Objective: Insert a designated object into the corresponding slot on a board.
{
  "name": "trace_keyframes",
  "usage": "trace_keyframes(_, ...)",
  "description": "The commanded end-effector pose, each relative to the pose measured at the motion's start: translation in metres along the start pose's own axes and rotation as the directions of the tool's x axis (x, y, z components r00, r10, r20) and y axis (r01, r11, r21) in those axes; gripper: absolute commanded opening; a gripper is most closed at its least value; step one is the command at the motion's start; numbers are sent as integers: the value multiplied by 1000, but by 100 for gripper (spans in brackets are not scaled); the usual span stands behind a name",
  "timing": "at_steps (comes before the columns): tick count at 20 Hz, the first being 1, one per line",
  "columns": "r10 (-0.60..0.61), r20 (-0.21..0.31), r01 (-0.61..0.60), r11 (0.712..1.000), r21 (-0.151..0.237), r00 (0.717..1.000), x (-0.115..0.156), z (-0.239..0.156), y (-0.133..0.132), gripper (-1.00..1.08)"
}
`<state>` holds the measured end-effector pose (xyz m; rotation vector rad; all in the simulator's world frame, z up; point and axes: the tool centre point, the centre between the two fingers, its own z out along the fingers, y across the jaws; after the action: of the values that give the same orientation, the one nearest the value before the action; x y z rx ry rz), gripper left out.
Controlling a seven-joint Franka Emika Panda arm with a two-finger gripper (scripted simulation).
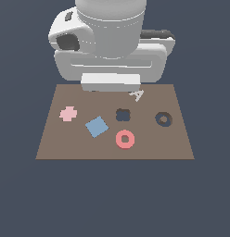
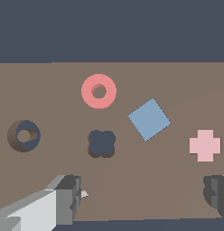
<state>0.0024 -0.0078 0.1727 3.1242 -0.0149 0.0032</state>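
Tool (image 2: 143,196) fingers sit nearest the wrist lens: one finger (image 2: 64,198) and the other finger (image 2: 217,196) wide apart, nothing between them, so we read it as released and empty. In the exterior view the arm body hides the fingers; we can't confirm the spread there.

Red ring (image 1: 125,139) lies flat on the board (image 1: 52,148), loose, near the front edge. From it, the ring slot (image 1: 163,119) is at about 2 o'clock, well apart; the cross cutout (image 1: 123,115) is at 12, near; the blue tile (image 1: 97,127) is at 10, just beside.

Risks, as we judge them:
- Ring is thin and flat; fingers may skid off or pinch the board instead.
- Blue tile is close; a wide approach could nudge it.
- Slot has a centre island; a small offset leaves the ring perched on the rim.

View differences: the wrist view shows finger spread and slot depth with its island (image 2: 24,135). The exterior view shows the whole board outline and the white A mark (image 1: 137,95), barely visible in the wrist view. Pink cross (image 1: 68,113) shows in both.
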Motion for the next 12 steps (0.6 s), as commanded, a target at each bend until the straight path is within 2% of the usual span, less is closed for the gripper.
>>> trace_keyframes(1, 0, 0, 0, 1000, 0, 1000, 0, 0, 0, 100)
trace_keyframes(12, 70, 1, -70, 998, 3, 998, 14, 23, -11, 100)
